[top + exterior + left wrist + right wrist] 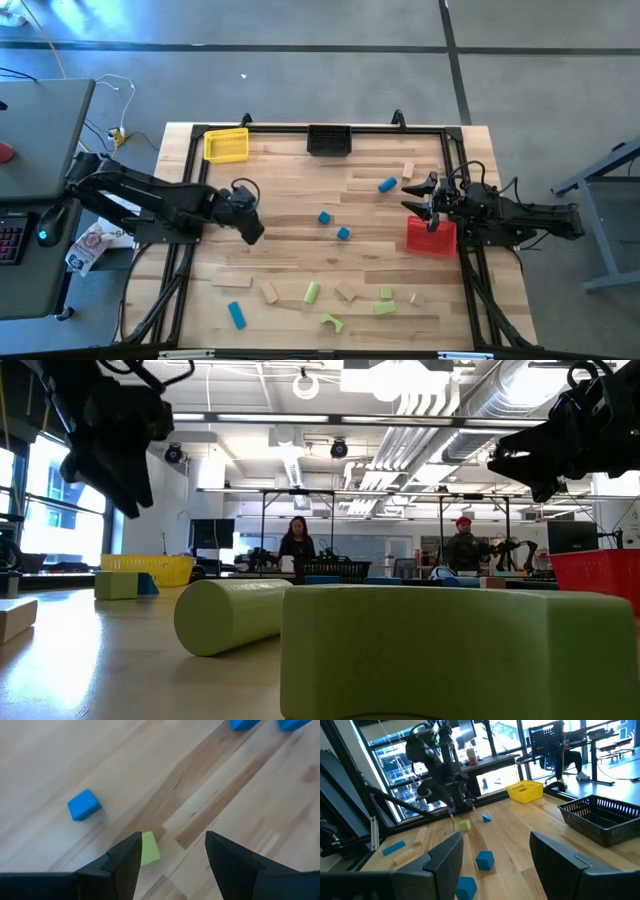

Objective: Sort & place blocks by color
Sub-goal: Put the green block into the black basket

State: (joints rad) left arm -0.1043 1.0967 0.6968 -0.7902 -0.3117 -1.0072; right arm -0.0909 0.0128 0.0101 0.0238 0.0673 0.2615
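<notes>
The left gripper (pixel 250 228) hung over the left-middle of the table (pixel 300 170), jaws apart and empty. In its wrist view a green block (pixel 149 849) lay on the wood just past the left finger, with a blue triangular block a little farther off. Judging from this, the step in hand was picking one block; to do it well the arm should centre the jaws over the green block, drop straight down, and close only once both fingers flank it, so the block is not nudged away.

The right gripper (pixel 428 198) hovered above the red bin (pixel 430 237) at the table's right edge, jaws apart and holding nothing.

The other blocks lay scattered: blue ones near the middle (pixel 325 217), green and tan pieces along the near edge (pixel 311 292). The yellow bin (pixel 226 145) and black bin (pixel 329 139) stood at the far edge, and nothing blocked the way to them. Two people stood in the room behind.
</notes>
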